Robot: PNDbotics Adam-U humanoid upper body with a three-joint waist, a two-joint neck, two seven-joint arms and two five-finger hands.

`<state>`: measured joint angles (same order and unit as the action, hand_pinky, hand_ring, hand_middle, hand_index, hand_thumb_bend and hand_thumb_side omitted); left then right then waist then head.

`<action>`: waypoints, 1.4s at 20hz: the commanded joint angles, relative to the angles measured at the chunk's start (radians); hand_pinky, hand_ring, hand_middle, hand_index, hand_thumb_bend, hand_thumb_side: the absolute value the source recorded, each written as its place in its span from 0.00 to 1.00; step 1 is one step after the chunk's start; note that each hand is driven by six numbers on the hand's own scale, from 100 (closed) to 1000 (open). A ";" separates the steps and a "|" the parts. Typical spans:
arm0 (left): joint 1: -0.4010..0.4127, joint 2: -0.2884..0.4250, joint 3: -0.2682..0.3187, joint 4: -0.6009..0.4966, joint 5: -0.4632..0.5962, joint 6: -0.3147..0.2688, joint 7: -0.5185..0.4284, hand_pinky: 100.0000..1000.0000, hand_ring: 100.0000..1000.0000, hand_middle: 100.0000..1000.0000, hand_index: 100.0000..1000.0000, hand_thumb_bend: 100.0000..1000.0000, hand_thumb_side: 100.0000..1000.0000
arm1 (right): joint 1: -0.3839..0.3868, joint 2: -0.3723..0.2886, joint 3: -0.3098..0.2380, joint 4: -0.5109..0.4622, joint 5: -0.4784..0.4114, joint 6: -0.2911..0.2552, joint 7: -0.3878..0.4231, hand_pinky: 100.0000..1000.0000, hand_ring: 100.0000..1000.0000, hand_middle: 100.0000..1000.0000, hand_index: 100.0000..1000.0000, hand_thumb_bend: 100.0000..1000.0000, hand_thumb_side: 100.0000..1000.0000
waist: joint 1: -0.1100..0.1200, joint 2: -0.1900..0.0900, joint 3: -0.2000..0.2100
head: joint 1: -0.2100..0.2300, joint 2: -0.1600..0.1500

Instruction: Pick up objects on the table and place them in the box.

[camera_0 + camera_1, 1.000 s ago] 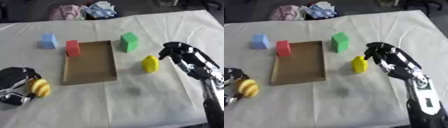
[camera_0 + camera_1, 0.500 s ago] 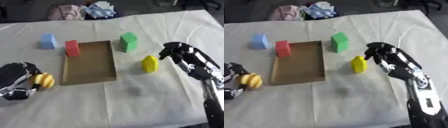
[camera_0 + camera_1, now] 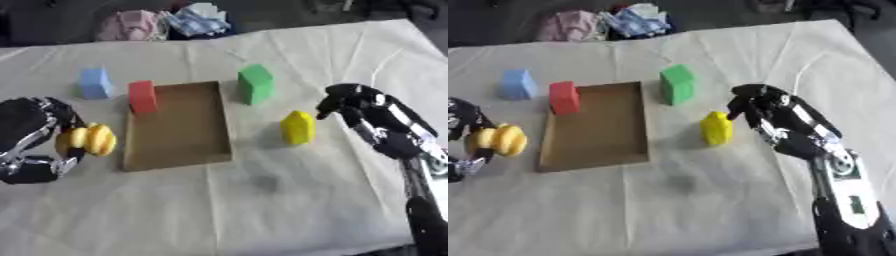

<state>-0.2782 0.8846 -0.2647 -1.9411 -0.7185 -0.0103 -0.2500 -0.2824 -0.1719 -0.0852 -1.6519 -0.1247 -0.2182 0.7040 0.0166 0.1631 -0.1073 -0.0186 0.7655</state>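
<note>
Your left hand [image 3: 39, 135] curls round a lumpy yellow thing [image 3: 89, 140], half hidden; right hand [image 3: 363, 107] curled empty beside the yellow block [image 3: 297, 127].

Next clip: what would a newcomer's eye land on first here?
Probably the left robot hand at the left edge, curled round a lumpy yellow object just left of the open brown box. Next, the right robot hand, fingers curled, just right of the yellow block. Red, blue and green blocks stand in and around the box's far end.

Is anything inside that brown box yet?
Yes. The box shows mostly bare brown floor; the red block stands inside its far left corner.
</note>
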 commanded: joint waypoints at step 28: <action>-0.324 -0.292 -0.231 0.385 -0.117 -0.106 -0.086 0.60 0.52 0.51 0.70 0.02 0.07 | -0.055 0.014 0.034 -0.007 -0.016 -0.003 0.036 0.83 0.61 0.62 0.81 0.00 0.37 | -0.001 -0.007 -0.083 | 0.045 0.004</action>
<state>-0.5822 0.5866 -0.5000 -1.5592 -0.8283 -0.1121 -0.3411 -0.3221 -0.1530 -0.0536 -1.6470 -0.1337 -0.2184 0.7372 0.0164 0.1642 -0.1906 0.0239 0.7656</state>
